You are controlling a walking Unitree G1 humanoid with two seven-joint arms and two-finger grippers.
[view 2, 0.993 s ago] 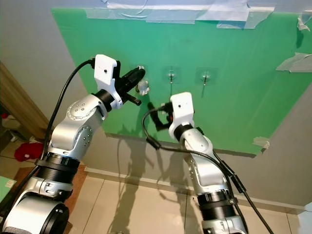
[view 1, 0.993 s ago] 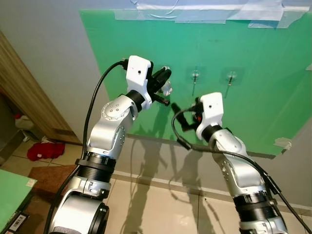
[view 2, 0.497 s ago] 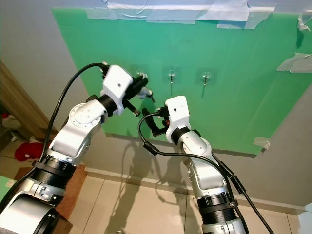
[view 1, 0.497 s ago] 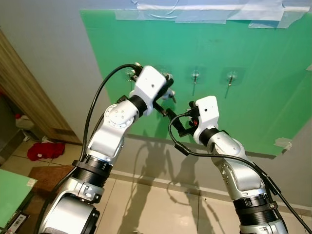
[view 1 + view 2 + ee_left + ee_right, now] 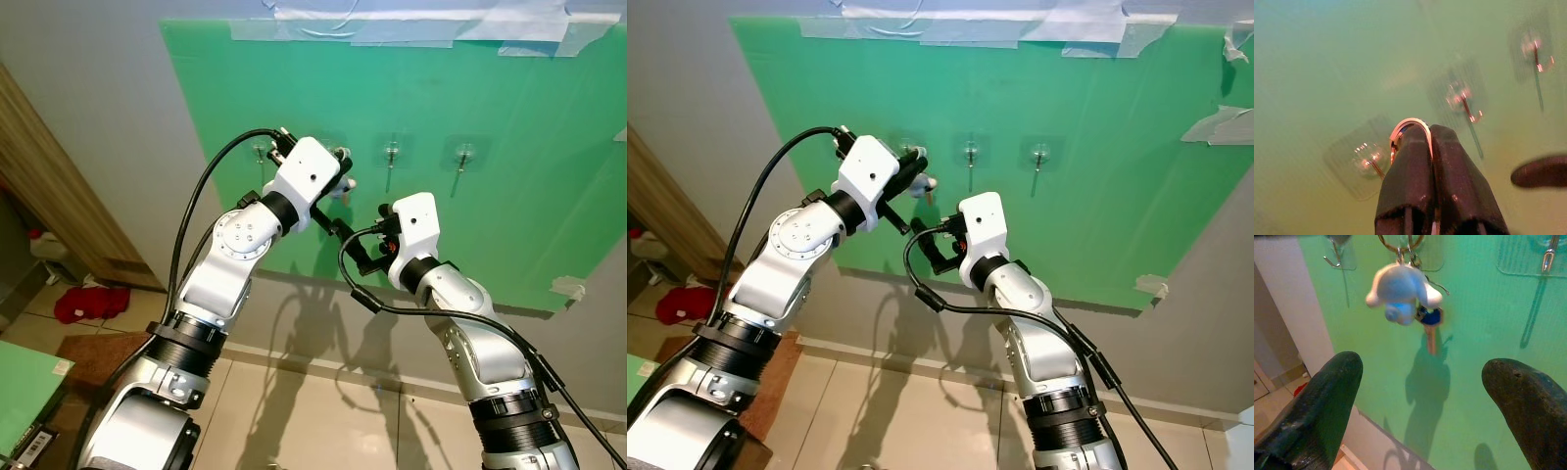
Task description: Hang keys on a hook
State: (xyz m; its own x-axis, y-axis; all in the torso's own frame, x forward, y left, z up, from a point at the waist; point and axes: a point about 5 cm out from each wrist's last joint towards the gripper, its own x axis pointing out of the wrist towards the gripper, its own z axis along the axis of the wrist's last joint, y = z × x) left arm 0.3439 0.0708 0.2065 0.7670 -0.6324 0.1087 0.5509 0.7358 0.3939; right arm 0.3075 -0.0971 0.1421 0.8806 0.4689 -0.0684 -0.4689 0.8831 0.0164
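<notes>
One round metal keyring (image 5: 1409, 128) — L tool (image 5: 1431, 147).

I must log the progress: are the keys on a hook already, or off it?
Off. The left gripper holds the key ring pinched beside the nearest hook, not on it; the keys dangle free.

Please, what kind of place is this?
Probably a home hallway or entry: a green sheet taped to a wall carries small hooks, above a tiled floor with a wooden door frame beside.

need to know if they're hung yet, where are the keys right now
The keys hang from their ring pinched in the left gripper, held up against the green board beside the second hook from the left, not yet on it.
</notes>
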